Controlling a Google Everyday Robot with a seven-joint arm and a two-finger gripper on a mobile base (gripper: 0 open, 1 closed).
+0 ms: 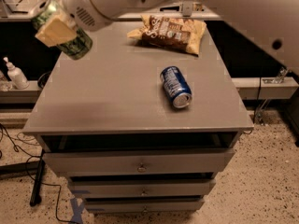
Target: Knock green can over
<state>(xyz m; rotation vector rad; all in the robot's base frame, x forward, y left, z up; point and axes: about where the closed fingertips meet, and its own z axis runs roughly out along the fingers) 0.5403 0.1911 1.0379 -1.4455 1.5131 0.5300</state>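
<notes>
The green can (74, 45) has a green and white print and a silver top. It is tilted and held in the air above the back left corner of the grey cabinet top (117, 97). My gripper (55, 29) is at the upper left, shut on the green can, with a tan finger pad (53, 31) lying across the can's side. The white arm reaches in from the upper right. The blue can (175, 86) with white lettering lies on its side right of the middle of the top.
A brown chip bag (170, 31) lies at the back of the top. The cabinet has drawers (140, 164) below. A white bottle (15, 73) stands on a low shelf at the left. Cables lie on the speckled floor.
</notes>
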